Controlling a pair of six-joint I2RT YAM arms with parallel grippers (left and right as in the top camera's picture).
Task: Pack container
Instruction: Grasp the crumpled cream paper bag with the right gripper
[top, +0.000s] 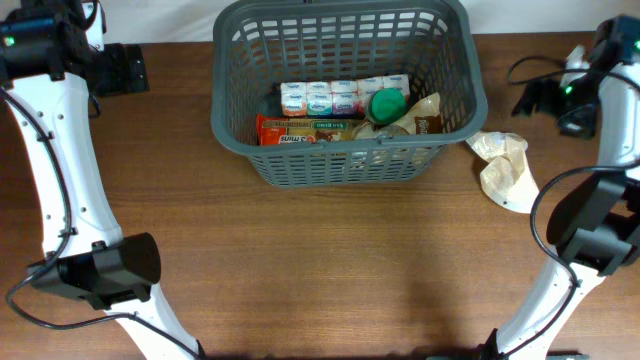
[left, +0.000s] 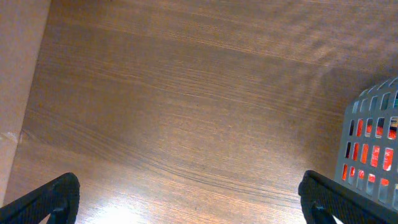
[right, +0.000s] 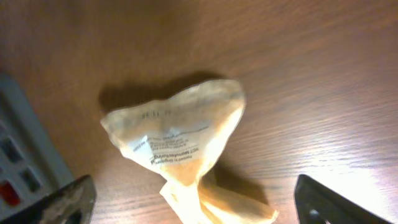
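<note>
Shopping basket (top: 340, 168) sat at table's (top: 300, 270) 12 o'clock, likely stiff, graspable by rim | pouch (top: 505, 170) lay at its 4 o'clock, likely light, crinkly | left gripper (left: 189, 202) gaped empty | right gripper (right: 199, 202) gaped above pouch

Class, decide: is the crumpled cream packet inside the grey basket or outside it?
Outside. The cream packet lies on the table just right of the basket, with bare wood around it.

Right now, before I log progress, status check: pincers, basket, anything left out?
Left pincer open, empty. Right pincer open over crumpled tan bag. Basket part packed; bag lies outside it, right side.
</note>
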